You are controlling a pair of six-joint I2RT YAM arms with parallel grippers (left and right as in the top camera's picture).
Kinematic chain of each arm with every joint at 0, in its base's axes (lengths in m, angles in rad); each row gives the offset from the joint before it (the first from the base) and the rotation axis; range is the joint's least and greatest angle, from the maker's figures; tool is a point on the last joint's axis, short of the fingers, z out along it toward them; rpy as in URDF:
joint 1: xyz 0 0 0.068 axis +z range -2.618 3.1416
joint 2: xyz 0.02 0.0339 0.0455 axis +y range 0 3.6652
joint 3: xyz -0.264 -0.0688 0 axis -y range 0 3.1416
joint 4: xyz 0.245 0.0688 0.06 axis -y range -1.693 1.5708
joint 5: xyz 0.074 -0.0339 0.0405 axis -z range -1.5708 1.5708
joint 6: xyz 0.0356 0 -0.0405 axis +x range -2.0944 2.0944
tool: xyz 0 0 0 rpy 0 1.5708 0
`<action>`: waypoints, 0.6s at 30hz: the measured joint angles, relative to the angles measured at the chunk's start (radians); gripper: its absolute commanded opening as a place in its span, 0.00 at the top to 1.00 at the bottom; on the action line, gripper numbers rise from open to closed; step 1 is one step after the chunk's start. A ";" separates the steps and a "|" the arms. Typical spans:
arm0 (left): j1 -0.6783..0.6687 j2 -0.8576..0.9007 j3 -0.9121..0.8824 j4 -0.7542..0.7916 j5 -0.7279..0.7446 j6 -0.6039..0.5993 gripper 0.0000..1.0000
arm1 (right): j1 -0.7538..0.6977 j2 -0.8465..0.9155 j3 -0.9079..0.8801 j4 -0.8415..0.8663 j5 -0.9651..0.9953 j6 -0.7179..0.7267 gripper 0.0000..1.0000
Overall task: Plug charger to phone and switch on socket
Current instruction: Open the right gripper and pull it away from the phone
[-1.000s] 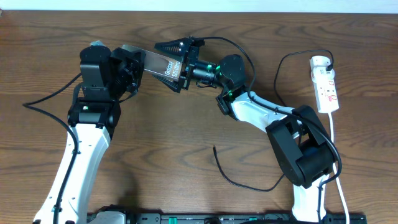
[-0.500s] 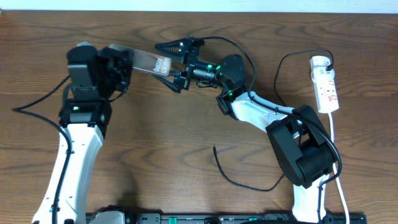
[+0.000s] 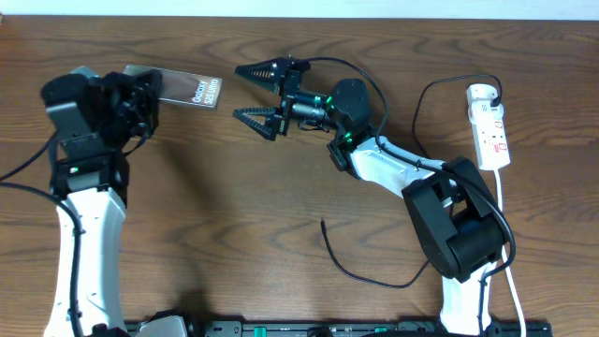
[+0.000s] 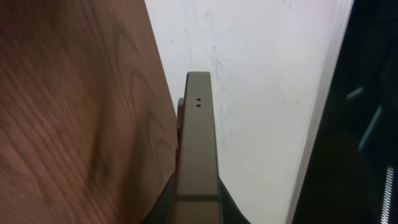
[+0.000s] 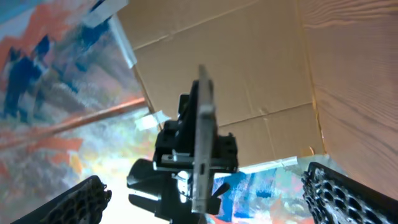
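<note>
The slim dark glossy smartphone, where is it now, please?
Overhead, the smartphone is upper left, held by the left end effector, clear of the open right end effector.

Dark brown wood-grain table (image 3: 234, 234), evenly lit, soft glare. Beyond table's far edge, pale strip (image 3: 393, 7). Past table edge in left wrist view, white wall (image 4: 261, 93), faintly scuffed. Off table edge in right wrist view, creased cardboard (image 5: 230, 68), then blue-and-orange painted surface (image 5: 50, 74).

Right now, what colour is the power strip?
The power strip is white with small red markings, clearest in the overhead view.
</note>
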 measured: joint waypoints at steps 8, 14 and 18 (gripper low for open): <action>0.099 0.000 0.000 0.024 0.183 0.008 0.93 | -0.024 0.000 0.001 -0.076 -0.005 -0.214 0.01; 0.166 0.002 -0.002 0.192 0.377 0.025 0.93 | -0.085 0.000 0.006 -0.299 -0.062 -0.464 0.01; 0.173 0.002 -0.002 0.238 0.475 0.027 0.93 | -0.147 0.000 0.014 -0.536 -0.103 -0.664 0.01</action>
